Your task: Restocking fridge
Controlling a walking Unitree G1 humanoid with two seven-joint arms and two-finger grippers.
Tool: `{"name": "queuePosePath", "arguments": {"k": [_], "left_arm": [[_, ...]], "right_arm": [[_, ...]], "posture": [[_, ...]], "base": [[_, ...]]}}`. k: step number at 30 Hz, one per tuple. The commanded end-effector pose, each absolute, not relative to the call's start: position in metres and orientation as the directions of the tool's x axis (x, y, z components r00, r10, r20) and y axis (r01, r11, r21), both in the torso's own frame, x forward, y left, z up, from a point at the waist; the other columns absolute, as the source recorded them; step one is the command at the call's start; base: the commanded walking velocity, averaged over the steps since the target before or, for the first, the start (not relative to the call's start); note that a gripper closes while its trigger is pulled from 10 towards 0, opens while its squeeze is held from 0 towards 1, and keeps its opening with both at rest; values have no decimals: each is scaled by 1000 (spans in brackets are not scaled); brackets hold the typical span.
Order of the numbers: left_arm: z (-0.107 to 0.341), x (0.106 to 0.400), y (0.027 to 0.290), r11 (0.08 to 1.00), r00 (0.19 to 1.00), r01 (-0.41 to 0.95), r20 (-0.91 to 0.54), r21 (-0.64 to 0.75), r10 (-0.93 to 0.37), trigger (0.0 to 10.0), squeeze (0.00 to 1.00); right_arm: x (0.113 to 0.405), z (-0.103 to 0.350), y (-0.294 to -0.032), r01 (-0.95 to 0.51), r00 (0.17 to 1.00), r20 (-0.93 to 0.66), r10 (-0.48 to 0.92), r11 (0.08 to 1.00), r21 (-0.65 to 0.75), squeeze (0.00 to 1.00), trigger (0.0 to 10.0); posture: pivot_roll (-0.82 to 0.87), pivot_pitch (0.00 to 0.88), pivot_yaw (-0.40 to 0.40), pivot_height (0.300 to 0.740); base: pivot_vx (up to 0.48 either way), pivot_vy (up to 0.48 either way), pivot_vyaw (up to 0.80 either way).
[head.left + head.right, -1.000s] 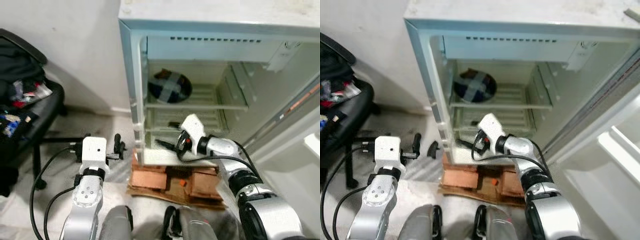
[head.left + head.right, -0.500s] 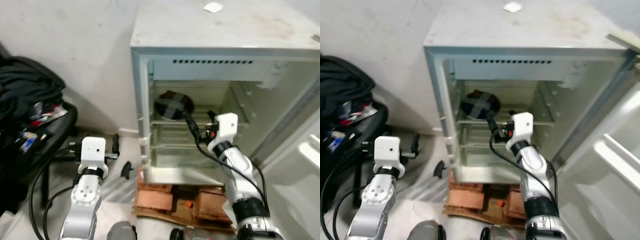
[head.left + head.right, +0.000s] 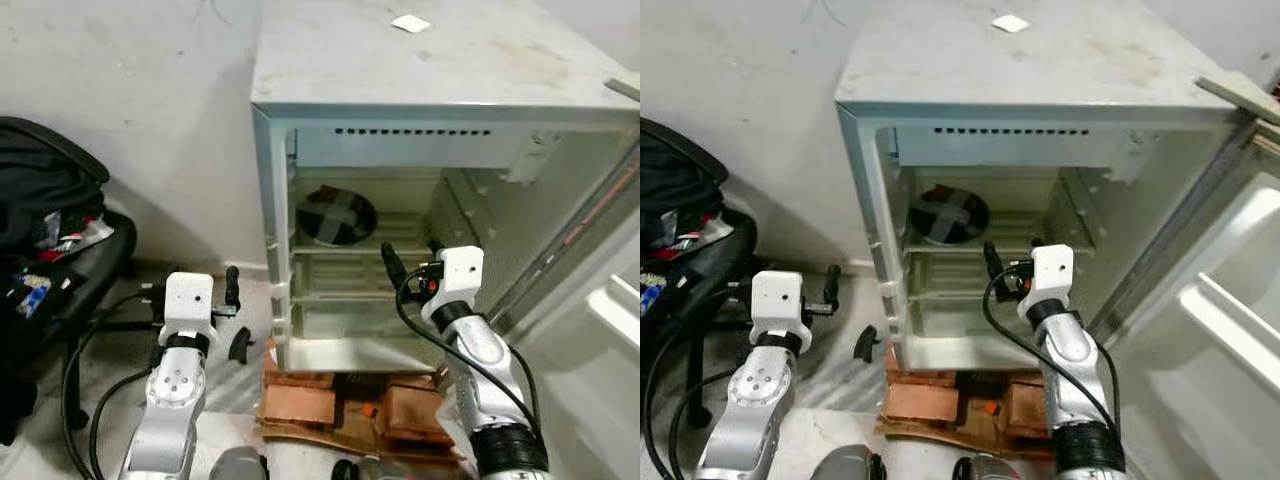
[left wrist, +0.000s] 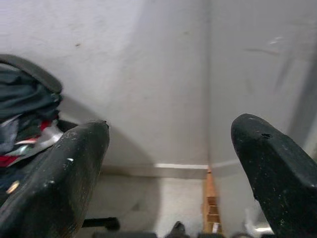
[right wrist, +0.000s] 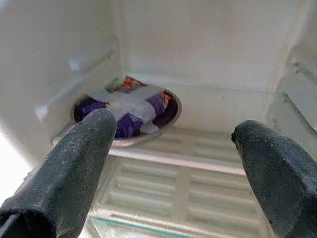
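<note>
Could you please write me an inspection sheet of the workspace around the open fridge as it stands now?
Surface: fridge open, raised on bricks over cardboard.
Job's things: taped bowl on the upper shelf, left side.
Clutter: chair heaped with clothes, at the robot's left.
Grippers: right gripper open, empty, at the fridge mouth; left gripper open, empty, outside beside the fridge.
Cables: black cables along both arms.
Surroundings: white wall, fridge door swung open at right.

The taped bowl (image 5: 130,110) on the fridge's (image 3: 420,100) upper shelf is partly hidden behind the right claw's finger (image 5: 64,183); its contents are unclear. The fridge door (image 3: 1230,300) is cut off.
</note>
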State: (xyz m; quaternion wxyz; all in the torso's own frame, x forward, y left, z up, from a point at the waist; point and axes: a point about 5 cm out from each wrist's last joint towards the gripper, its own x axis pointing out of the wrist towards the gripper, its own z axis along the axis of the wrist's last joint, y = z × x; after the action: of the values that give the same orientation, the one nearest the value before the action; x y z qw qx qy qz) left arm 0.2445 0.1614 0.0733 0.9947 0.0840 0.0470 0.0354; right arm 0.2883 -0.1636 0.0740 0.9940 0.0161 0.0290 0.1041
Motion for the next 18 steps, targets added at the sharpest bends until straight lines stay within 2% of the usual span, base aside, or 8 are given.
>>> {"name": "queuePosePath", "arguments": {"k": [1,6,18], "left_arm": [[72,243,161,982,992,-62,-94,181,80,10000,0],[72,241,161,981,992,-61,-97,184,80,10000,0],[71,241,159,980,992,-45,-104,192,66,10000,0]], "right_arm": [[289,78,-165,-195,979,-50,197,980,50,0,10000],[286,78,-162,-188,980,-62,190,981,43,0,10000],[284,76,-172,-131,986,-96,136,990,60,0,10000]], "posture": [[148,5,-19,740],[148,10,-17,740],[139,14,-10,740]], "base": [[0,0,0],[0,0,0],[-270,0,0]]}}
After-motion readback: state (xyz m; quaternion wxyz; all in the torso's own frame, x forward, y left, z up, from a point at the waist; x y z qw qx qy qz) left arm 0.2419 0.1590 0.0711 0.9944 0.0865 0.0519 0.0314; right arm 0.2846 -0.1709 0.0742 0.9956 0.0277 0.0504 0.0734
